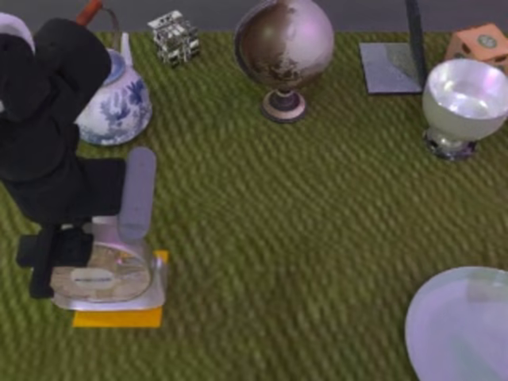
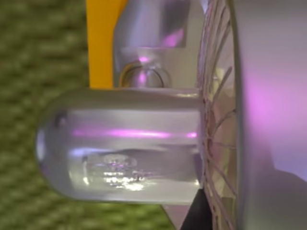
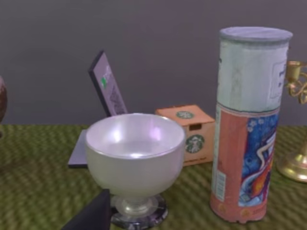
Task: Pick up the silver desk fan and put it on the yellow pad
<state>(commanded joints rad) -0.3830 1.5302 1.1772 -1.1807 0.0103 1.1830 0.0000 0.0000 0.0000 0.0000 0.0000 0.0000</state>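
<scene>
The silver desk fan (image 1: 103,279) rests on the yellow pad (image 1: 117,318) at the table's front left, its grille and label disc facing up toward the camera and its rounded motor housing (image 1: 136,197) pointing to the back. My left gripper (image 1: 46,271) is at the fan's left edge, shut on its frame. In the left wrist view the fan (image 2: 144,143) fills the picture, one dark finger (image 2: 195,218) lies against the grille, and a strip of the pad (image 2: 100,43) shows behind. My right arm is outside the top view; only one dark fingertip (image 3: 91,215) shows in its wrist view.
Along the back stand a blue-and-white teapot (image 1: 119,99), a small metal cube (image 1: 175,36), a globe (image 1: 284,48), a grey square plate with an upright flat panel, an orange box (image 1: 480,44) and a pearly bowl (image 1: 464,99). A pale plate (image 1: 464,325) lies front right. A tall can (image 3: 247,124) stands near the bowl.
</scene>
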